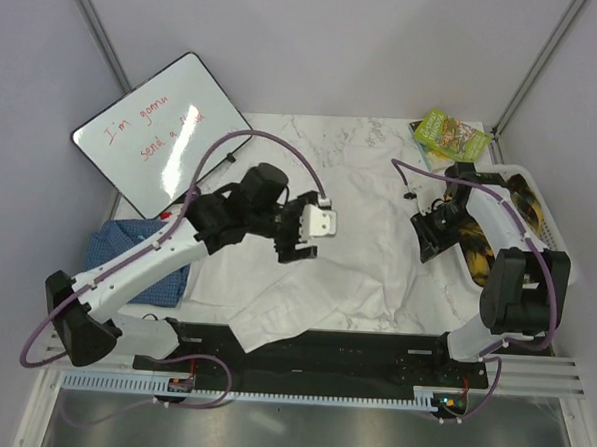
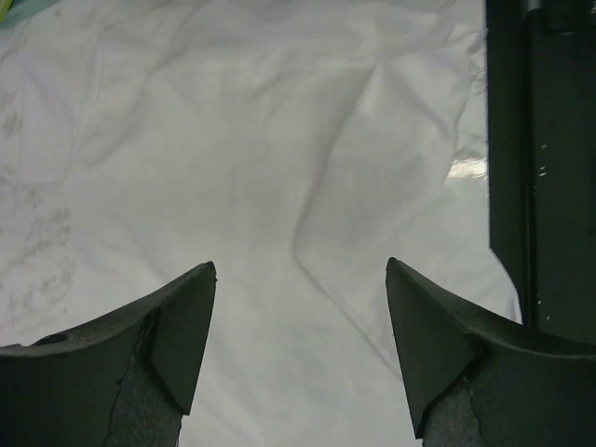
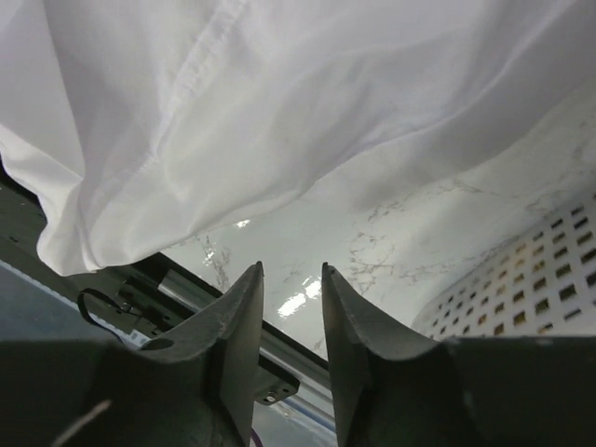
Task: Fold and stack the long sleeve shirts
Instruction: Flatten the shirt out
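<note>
The white long sleeve shirt (image 1: pixel 357 247) lies spread and wrinkled over the middle of the marble table, one part hanging over the near edge (image 1: pixel 263 327). The blue checked shirt (image 1: pixel 126 260) lies folded at the left edge, under the left arm. My left gripper (image 1: pixel 299 246) hovers over the white shirt's left half. Its jaws are open, with only white cloth (image 2: pixel 279 168) below my left gripper (image 2: pixel 301 270). My right gripper (image 1: pixel 425 245) sits at the shirt's right edge. In its own view my right gripper (image 3: pixel 291 268) is open by a narrow gap and holds nothing; the white cloth (image 3: pixel 279 102) hangs beyond it.
A whiteboard (image 1: pixel 153 136) with red writing leans at the back left. A green packet (image 1: pixel 448 134) lies at the back right. A white perforated basket (image 1: pixel 544 221) with a yellow-and-black item (image 1: pixel 474 248) stands at the right. A black rail (image 1: pixel 352 351) runs along the near edge.
</note>
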